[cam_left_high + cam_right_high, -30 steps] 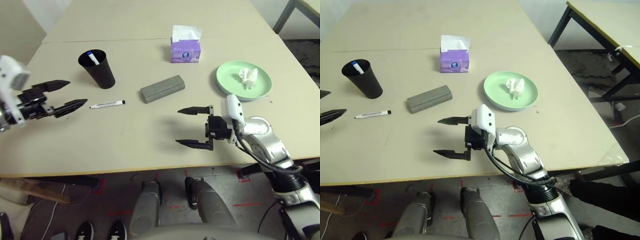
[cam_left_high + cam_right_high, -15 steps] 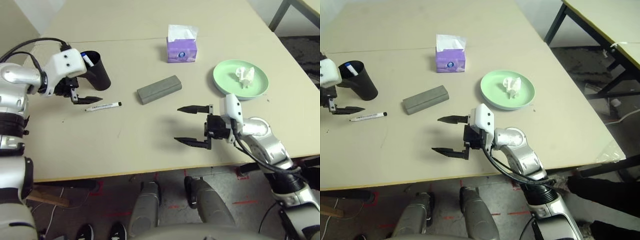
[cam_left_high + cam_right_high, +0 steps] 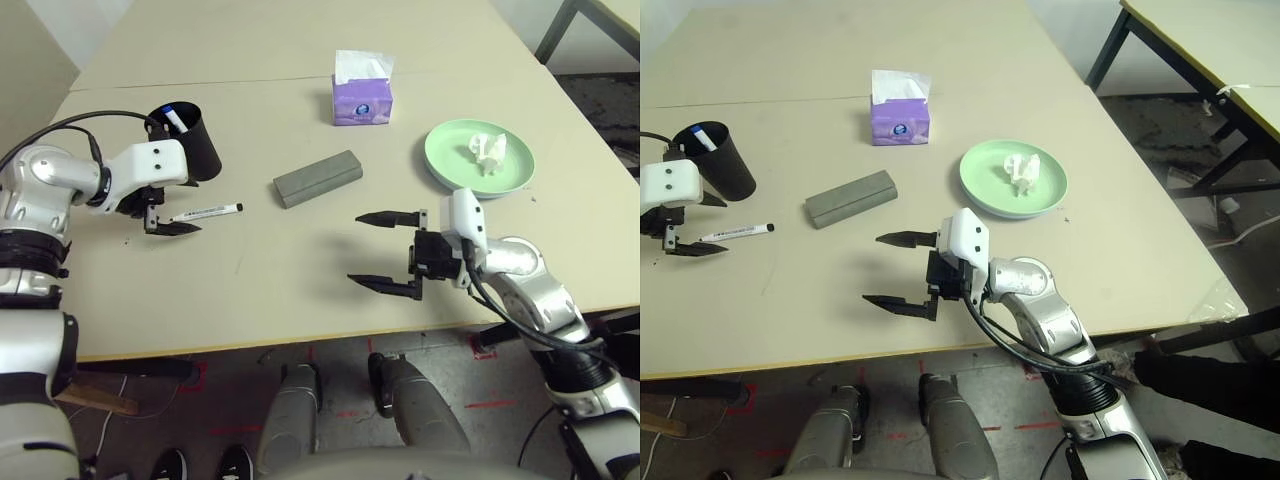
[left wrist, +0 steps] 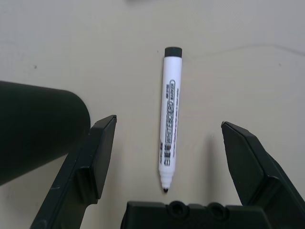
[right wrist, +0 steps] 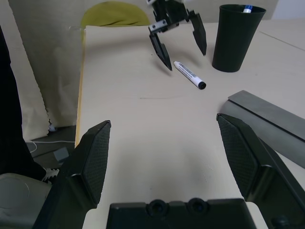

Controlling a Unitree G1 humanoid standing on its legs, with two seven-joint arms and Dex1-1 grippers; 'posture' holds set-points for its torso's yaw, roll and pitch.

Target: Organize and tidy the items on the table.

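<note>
The left gripper (image 4: 164,167), jaws apart, straddles the black-capped marker (image 3: 206,211) lying on the table (image 3: 300,290) beside the black cup (image 3: 190,140). It should descend squarely and close mid-barrel (clear of the cup). The right gripper (image 3: 380,250) hangs apart, idle.

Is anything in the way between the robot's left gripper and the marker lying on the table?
No. The left gripper is open right over the black-capped marker, which lies between its fingers with bare table around it. The black cup stands off to one side, clear of the marker.
</note>
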